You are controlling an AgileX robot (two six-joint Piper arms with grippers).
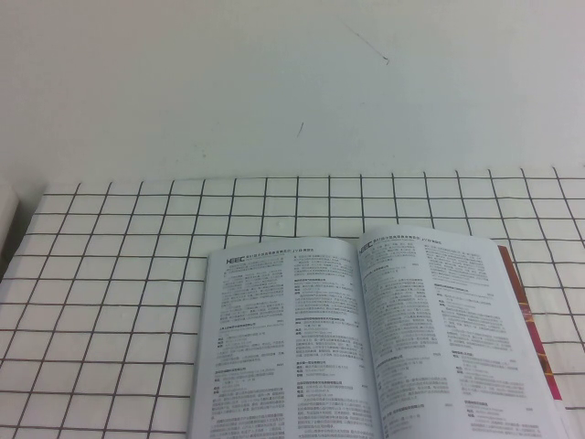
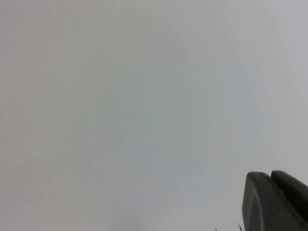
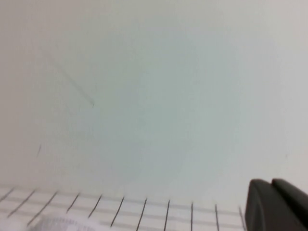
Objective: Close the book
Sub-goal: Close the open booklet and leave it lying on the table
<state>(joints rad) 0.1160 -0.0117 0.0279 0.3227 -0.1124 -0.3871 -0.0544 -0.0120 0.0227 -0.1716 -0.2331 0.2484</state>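
Note:
An open book (image 1: 366, 338) lies flat on the gridded tablecloth (image 1: 119, 274) at the front, right of centre, showing two pages of dense print. A red cover edge (image 1: 532, 322) shows under its right page. Neither gripper appears in the high view. In the left wrist view my left gripper (image 2: 270, 174) is raised and faces the bare white wall, its two dark fingertips pressed together with nothing between them. My right gripper (image 3: 271, 182) is likewise shut and empty, at the table's near side, facing the far edge and the wall, with a blurred corner of the book (image 3: 53, 224) low in its view.
A white wall (image 1: 292, 82) with faint marks rises behind the table's far edge. The gridded cloth (image 3: 144, 211) stretches left of and behind the book. A pale object edge (image 1: 5, 215) shows at the far left.

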